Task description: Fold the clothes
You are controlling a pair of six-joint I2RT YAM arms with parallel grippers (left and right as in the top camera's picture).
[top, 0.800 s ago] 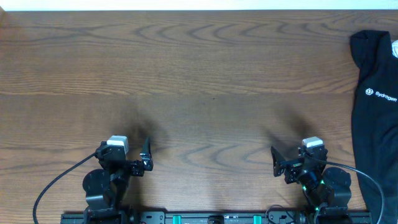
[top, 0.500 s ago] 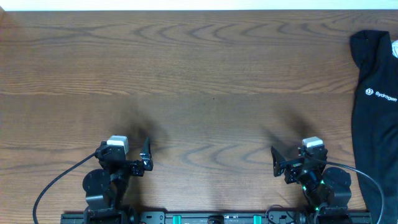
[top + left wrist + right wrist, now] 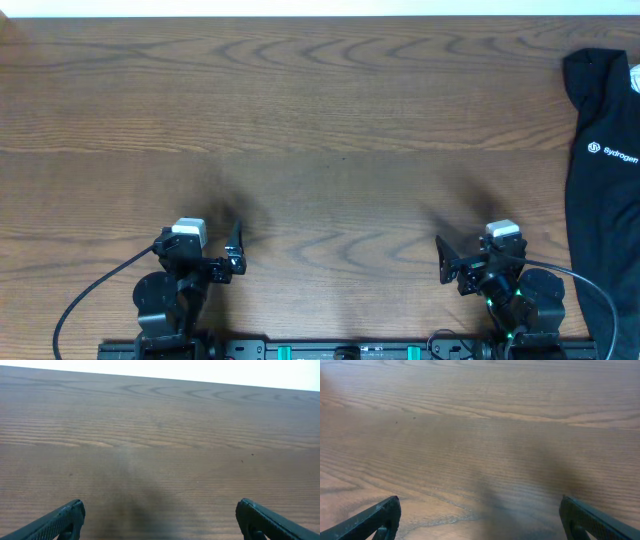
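Observation:
The clothes are one black short-sleeved shirt [image 3: 602, 170] with a white round logo and white lettering. It lies at the far right edge of the table in the overhead view, partly cut off by the frame. My left gripper [image 3: 236, 250] sits near the front left, open and empty, and in the left wrist view [image 3: 160, 517] only bare wood shows between its fingers. My right gripper [image 3: 442, 258] sits near the front right, a little left of the shirt, open and empty, and the right wrist view [image 3: 480, 515] shows only wood.
The brown wooden table [image 3: 320, 130] fills the overhead view. Its far edge meets a white strip at the top. Both arm bases and their cables sit along the front edge.

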